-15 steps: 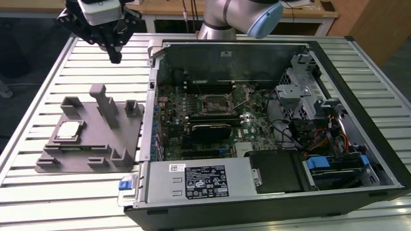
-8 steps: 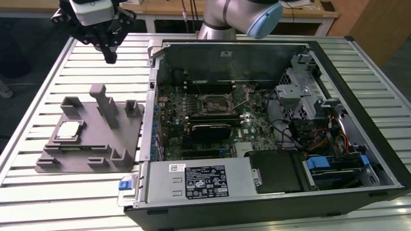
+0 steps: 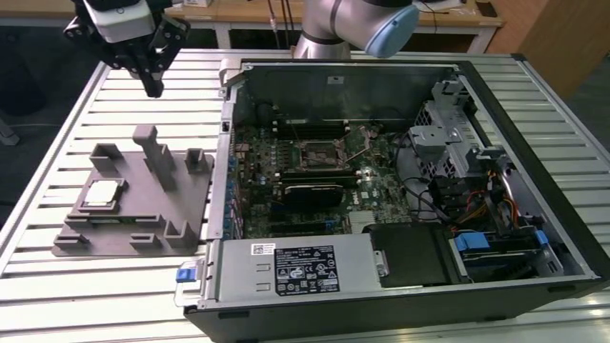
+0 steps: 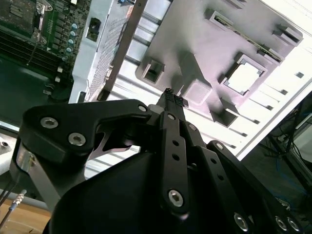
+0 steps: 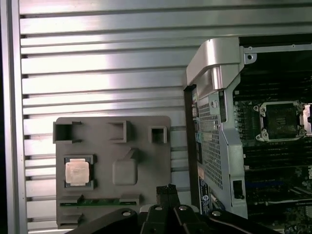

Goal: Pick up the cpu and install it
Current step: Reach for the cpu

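While the cpu (image 3: 102,194) lies in its grey tray (image 3: 138,214), we hover well apart
Our gripper (image 3: 153,91) has its fingers pressed together, empty

The gripper (image 3: 153,87) hangs over the table (image 3: 191,86). The tray (image 3: 124,218) lies on the table below and ahead of its tips, with the cpu (image 3: 103,194) in a pocket. The case (image 3: 343,89) lies beside the gripper, towards the exterior view's right, with the socket (image 3: 319,151) inside.
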